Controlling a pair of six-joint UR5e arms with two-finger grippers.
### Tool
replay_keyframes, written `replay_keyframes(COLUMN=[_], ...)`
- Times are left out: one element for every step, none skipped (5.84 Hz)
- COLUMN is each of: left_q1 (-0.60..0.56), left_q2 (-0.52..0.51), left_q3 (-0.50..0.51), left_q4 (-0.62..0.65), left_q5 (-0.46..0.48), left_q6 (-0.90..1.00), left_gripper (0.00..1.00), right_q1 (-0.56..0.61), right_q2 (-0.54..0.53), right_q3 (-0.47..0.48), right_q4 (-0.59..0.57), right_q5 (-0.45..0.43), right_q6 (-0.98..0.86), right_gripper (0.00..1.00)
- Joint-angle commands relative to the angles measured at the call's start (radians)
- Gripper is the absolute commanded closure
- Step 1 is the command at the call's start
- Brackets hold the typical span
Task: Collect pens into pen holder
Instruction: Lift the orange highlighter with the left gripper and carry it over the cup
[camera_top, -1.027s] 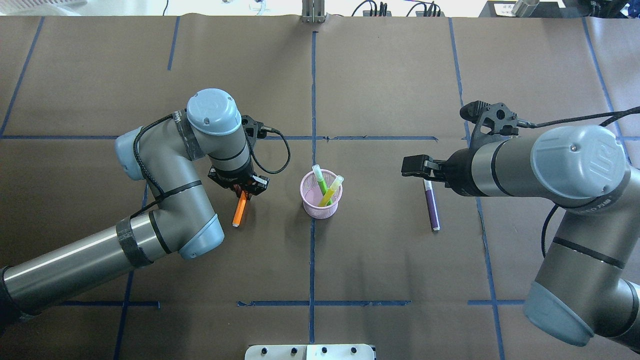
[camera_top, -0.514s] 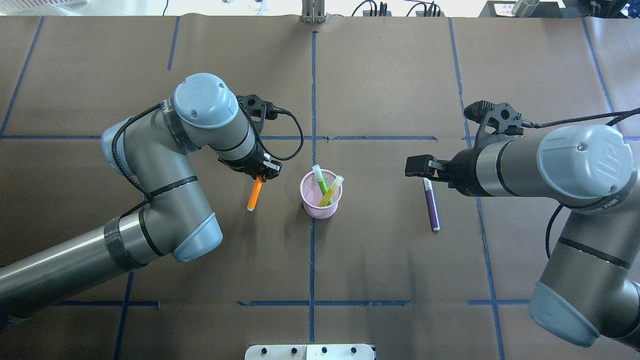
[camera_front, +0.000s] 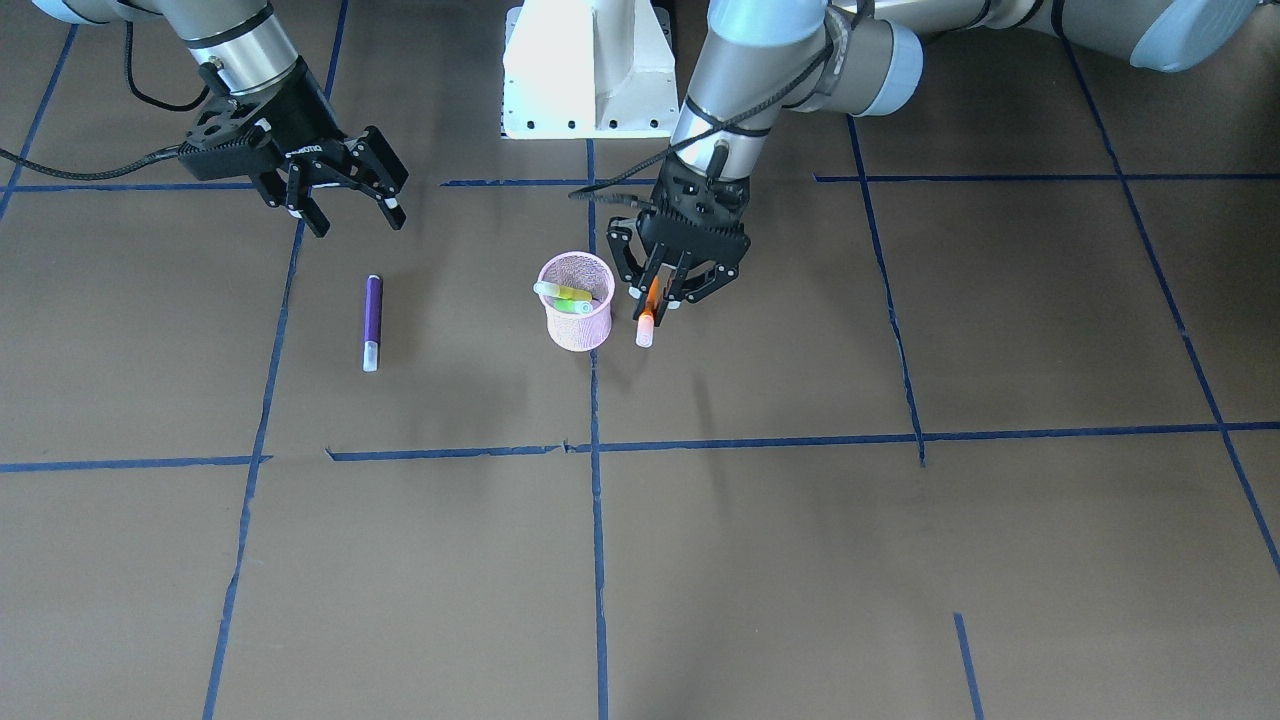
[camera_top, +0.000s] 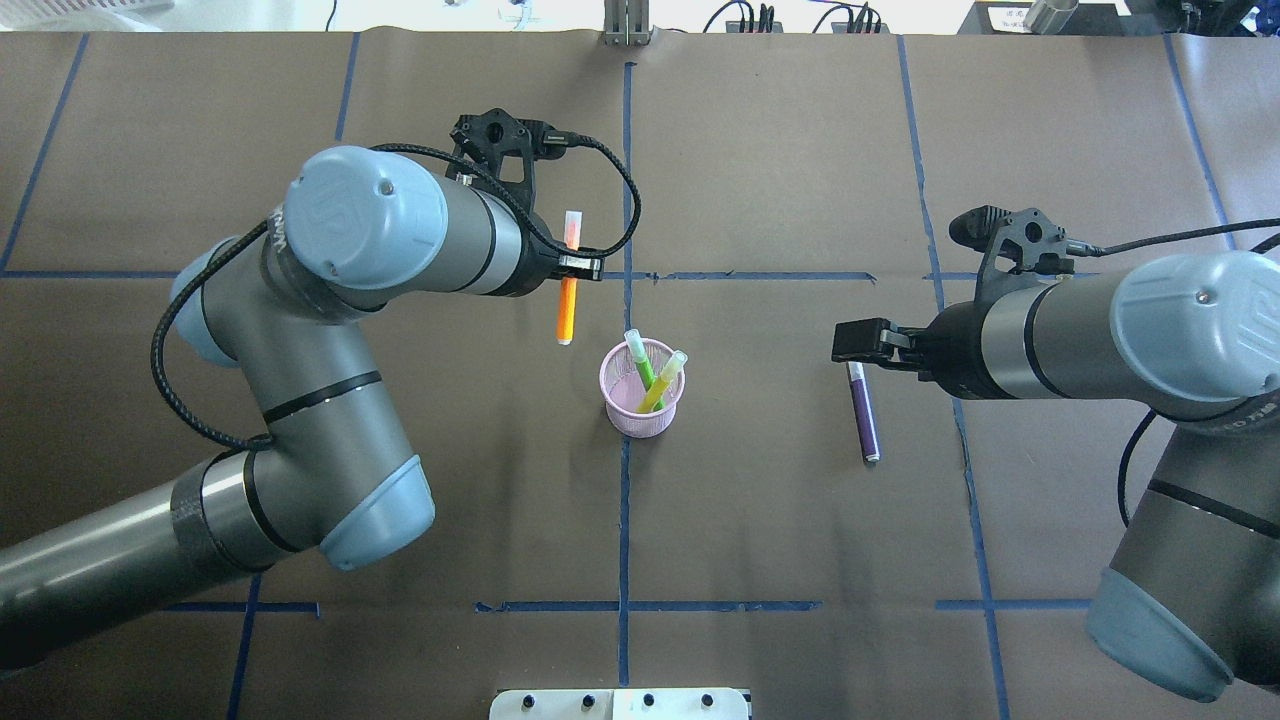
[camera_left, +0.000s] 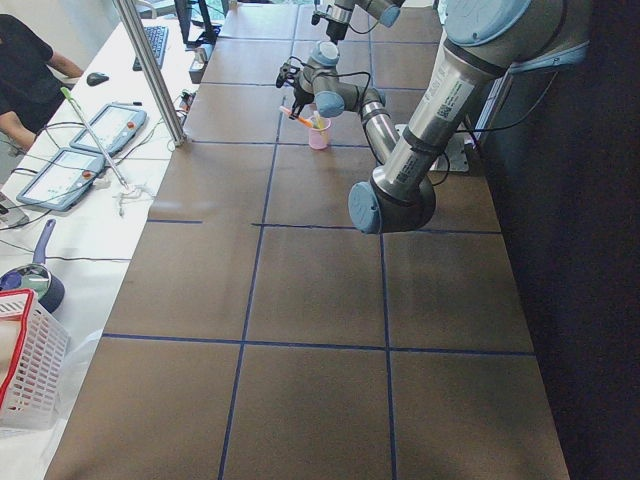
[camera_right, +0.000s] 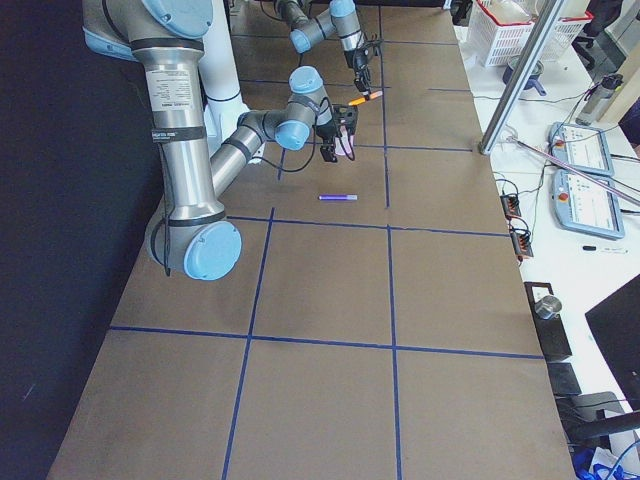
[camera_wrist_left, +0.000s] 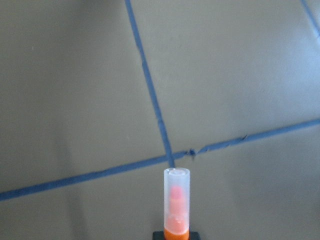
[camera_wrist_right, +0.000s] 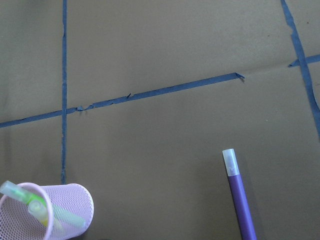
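1. Faint "UR" mark on the blue-grey joint cap (camera_top: 1195, 320) of the right arm. Small white lettering on the right gripper's black body in the front view, too small to read.
2. Left gripper (camera_top: 580, 266): clamped on the barrel of the slim orange pen (camera_top: 566, 305), with the pale translucent cap jutting past the fingers. Carried off the table, close to level, cap toward the operators' side. From the front, just beside the small pink round wire-mesh cup (camera_front: 580, 325) on the left arm's side, not over its mouth.
3. Inside the cup, leaning on the rim with caps up and crossing: green pen (camera_top: 641, 365) and yellowish pen (camera_top: 667, 378).
4. Right gripper (camera_front: 345, 208): fingers spread wide, holding nothing, hovering near one end of the dark purple pen (camera_front: 372, 318). That pen lying flat on the paper, well apart from the cup.
5. Around: brown paper-covered table (camera_top: 760, 520) crossed by blue tape lines (camera_top: 624, 520), white base plate (camera_front: 590, 70), black cable (camera_top: 610, 190) looped at the left wrist. Beside the table in the left side view: teach pendants (camera_left: 95, 125), a red-rimmed white basket (camera_left: 25, 365) and a person in a dark top (camera_left: 25, 80).
6. Against half a second ago: left wrist swung round and lifted. Orange pen no longer down at the table top, now near-level and farther out from the robot. Right gripper shifted only slightly. Purple pen and cup unmoved.
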Motion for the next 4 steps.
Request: replay_keyframes(left_q1=[0.175,0.247,0.252,0.258], left_q2=[0.017,0.053,0.064,0.09], left_q3=[-0.005,0.011,0.014,0.018], left_q4=[-0.2,-0.289,-0.313,-0.315], left_q5=[0.389,0.496,0.506,0.506], left_q6=[-0.08,-0.077,-0.077,-0.079], left_gripper=[1.0,1.0,1.0,1.0], right_q1=[0.041,0.044,0.042,0.041], right_q2=[-0.027,-0.027,-0.025,-0.021], right_q3=[-0.001,-0.002,-0.021,-0.031], right_q4=[0.0,0.0,0.002,0.002], right_q5=[0.052,0.053,0.052,0.05], right_q6=[-0.047,-0.047,-0.049,-0.049], right_gripper=[0.0,0.0,0.0,0.0])
